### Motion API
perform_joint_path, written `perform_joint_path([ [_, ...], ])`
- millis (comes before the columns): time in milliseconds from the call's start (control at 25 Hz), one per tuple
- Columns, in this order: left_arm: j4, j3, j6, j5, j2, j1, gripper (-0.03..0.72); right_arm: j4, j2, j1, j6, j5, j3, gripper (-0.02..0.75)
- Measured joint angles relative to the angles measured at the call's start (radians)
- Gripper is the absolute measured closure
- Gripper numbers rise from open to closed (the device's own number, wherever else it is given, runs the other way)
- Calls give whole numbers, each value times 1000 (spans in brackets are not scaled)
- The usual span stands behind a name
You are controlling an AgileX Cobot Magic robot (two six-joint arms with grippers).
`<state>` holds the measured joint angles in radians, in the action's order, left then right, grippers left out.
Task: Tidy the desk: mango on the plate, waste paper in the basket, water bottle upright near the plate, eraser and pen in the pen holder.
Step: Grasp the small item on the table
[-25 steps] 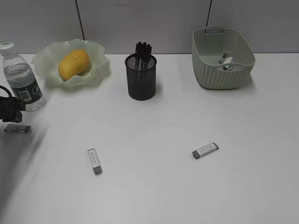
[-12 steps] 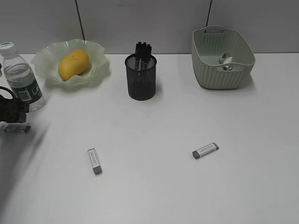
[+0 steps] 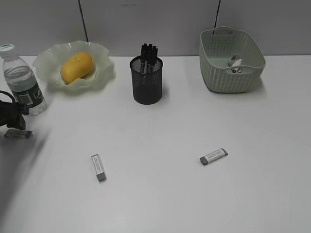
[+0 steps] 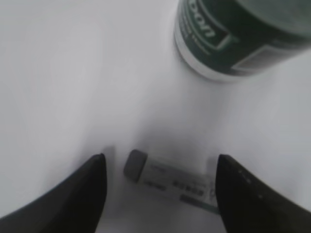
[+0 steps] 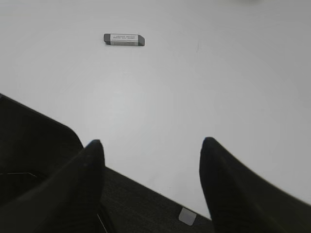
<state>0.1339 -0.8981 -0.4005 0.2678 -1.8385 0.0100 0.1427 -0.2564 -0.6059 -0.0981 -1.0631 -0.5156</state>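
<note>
The mango (image 3: 76,66) lies on the green wavy plate (image 3: 102,73). The water bottle (image 3: 20,81) stands upright left of the plate; its green label shows in the left wrist view (image 4: 233,36). The black mesh pen holder (image 3: 146,80) holds pens. Waste paper (image 3: 235,64) lies in the sage basket (image 3: 231,60). Three grey-white erasers lie on the desk: one (image 3: 17,134) at the far left, one (image 3: 98,167), one (image 3: 214,156). My left gripper (image 4: 158,167) is open, its fingers on either side of the far-left eraser (image 4: 167,181). My right gripper (image 5: 150,148) is open and empty over the desk's front edge.
The right eraser shows far ahead in the right wrist view (image 5: 124,40). The desk's dark front edge (image 5: 146,199) lies under the right gripper. A grey wall runs behind the desk.
My left gripper has shifted slightly down over the far-left eraser. Nothing else has moved.
</note>
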Motion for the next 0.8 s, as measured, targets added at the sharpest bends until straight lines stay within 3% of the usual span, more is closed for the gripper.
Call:
perform_joint_path([
  [240,-134,-33,0,20,-44,8,148,1,0,0,0,1,0,246],
  [640,-173,-50,1,1,-72,12,151,6,0,0,0,1,0,246],
  [800,-174,-53,1,3,-74,12,220,6,0,0,0,1,0,246],
])
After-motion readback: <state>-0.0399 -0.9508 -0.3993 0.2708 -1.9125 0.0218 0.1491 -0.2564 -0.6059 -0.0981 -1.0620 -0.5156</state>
